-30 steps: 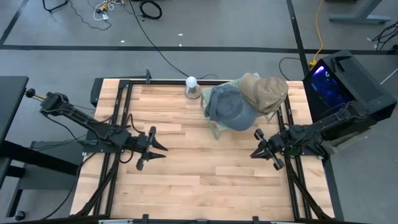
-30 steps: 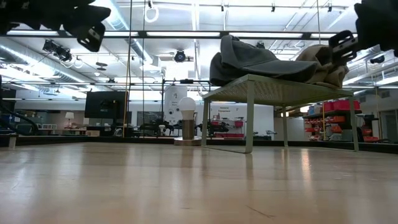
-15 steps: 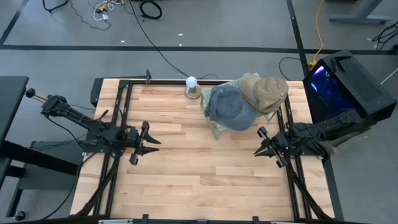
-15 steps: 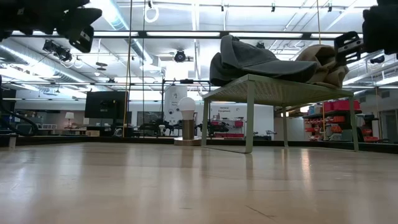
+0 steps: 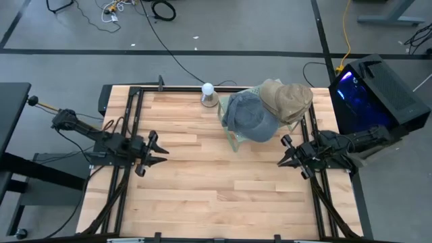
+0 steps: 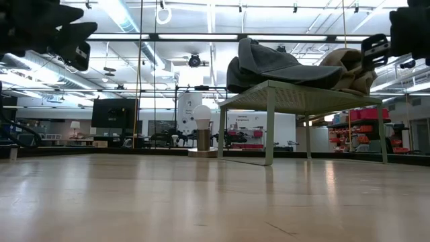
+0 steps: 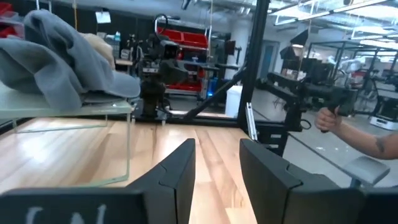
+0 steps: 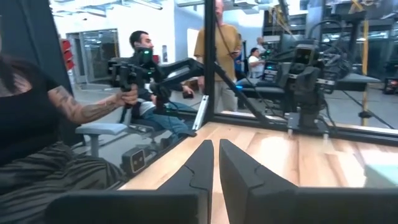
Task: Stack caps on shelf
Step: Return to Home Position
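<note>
Stacking looks complete, and the step in hand is judged to be the arms' return to rest. The pale green perforated metal shelf on thin legs point(image 6: 295, 91) stands at the far right of the light wooden plank table point(image 5: 216, 196). It carries all the caps I can see. The slate blue-grey fabric caps point(image 5: 251, 119) are heaped on its left half with one brim overhanging the near edge, and the tan fabric caps point(image 5: 289, 98) sit touching them on the right. The number in each heap cannot be told, and no cap is seen off the shelf. The left hand point(image 7: 216, 148) hangs over the table's left side, well apart from the shelf, with its dark fingers parted and empty. The right hand point(image 8: 215, 145) hangs at the right edge, near the shelf's near right corner, its fingers drawn almost together on nothing. The next move calls for each arm to fold back toward its own side. The right arm should pull away from the shelf legs rather than swing past them, so the heaps are not knocked. A white globe on a short metallic base point(image 5: 208, 90) stands just left of the shelf. As for writing, the pale marks on the left hand's housing are not legible, and no brand can be read on the caps.
</note>
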